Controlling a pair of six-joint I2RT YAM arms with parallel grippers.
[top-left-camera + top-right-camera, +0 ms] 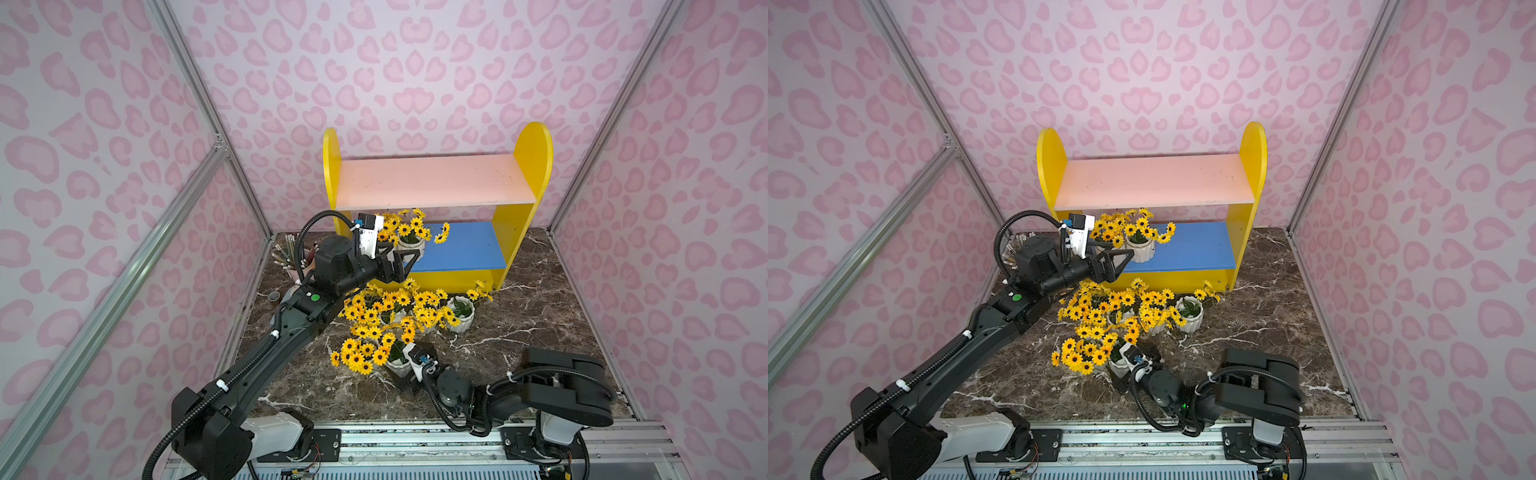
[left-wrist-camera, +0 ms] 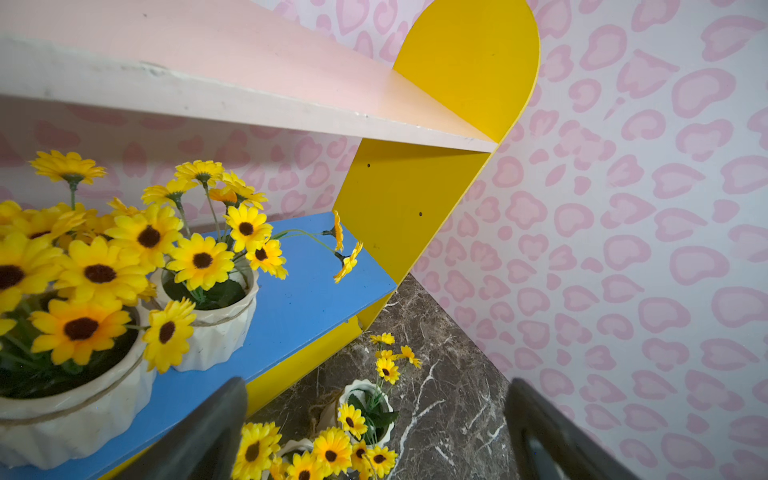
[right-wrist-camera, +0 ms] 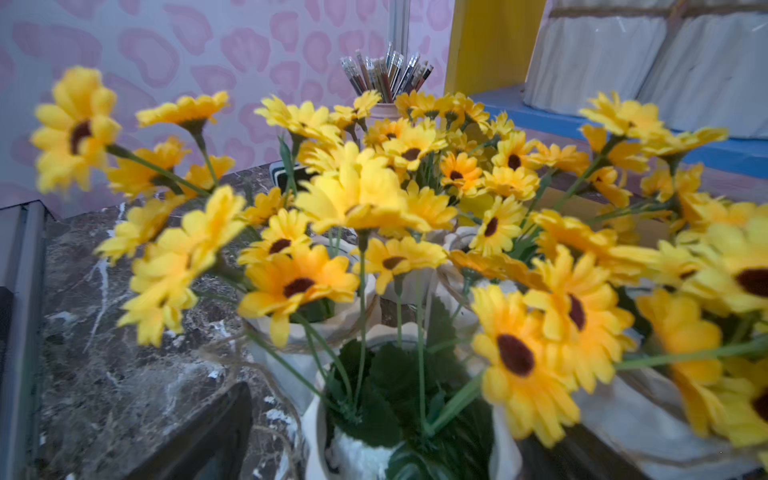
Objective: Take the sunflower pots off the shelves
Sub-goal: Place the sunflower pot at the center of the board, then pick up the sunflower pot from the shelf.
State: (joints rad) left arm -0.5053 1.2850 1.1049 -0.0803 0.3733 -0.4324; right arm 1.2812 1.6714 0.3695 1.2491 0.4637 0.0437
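The shelves (image 1: 432,180) have a bare pink upper board and a blue lower board (image 1: 461,245). Two sunflower pots (image 2: 216,328) (image 2: 70,407) stand at the left end of the blue board; in both top views only one (image 1: 409,245) shows, the other hidden behind my left wrist. My left gripper (image 1: 399,266) (image 2: 374,440) hangs open and empty at the blue board's front edge, beside those pots. Several more sunflower pots (image 1: 461,313) crowd the floor before the shelves. My right gripper (image 1: 405,370) (image 3: 390,449) stands open around the nearest floor pot (image 3: 361,453), one finger (image 3: 208,436) clear of it.
A pink cup of pencils (image 1: 297,262) stands on the marble floor left of the shelves, behind my left arm. Patterned walls with metal frame rails (image 1: 249,187) close in on three sides. Bare marble (image 1: 540,316) lies to the right of the flower cluster.
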